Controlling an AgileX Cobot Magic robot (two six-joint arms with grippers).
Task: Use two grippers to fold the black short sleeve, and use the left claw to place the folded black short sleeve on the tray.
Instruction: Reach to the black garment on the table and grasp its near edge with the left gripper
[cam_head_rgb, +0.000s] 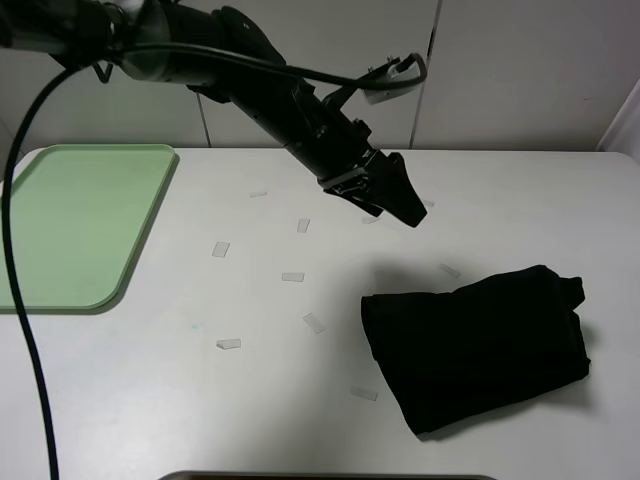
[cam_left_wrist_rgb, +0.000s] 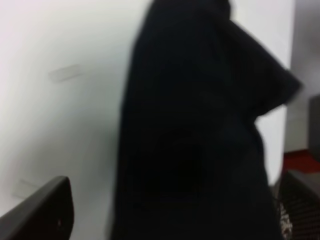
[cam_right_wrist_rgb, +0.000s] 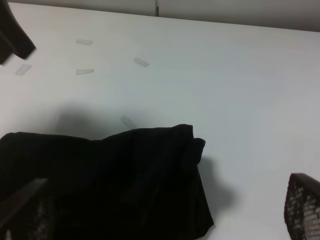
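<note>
I see the black short sleeve (cam_head_rgb: 478, 345) folded into a soft, lumpy bundle on the smooth white table (cam_head_rgb: 200, 400). My left gripper (cam_head_rgb: 403, 203) hangs above it, jaws apart, holding nothing. My right gripper (cam_right_wrist_rgb: 160, 220) is spread wide too. The flat green tray (cam_head_rgb: 70, 225) is far away.

The black short sleeve (cam_left_wrist_rgb: 200, 130) is blurred in the left wrist view, its lettering hidden.

White table (cam_head_rgb: 200, 420) with a matte surface, small clear tape strips (cam_head_rgb: 292, 277) scattered across its middle, pale panelled wall (cam_head_rgb: 520, 70) behind, dark vertical seam between panels, red floor patch (cam_left_wrist_rgb: 300, 161) past the table's edge
</note>
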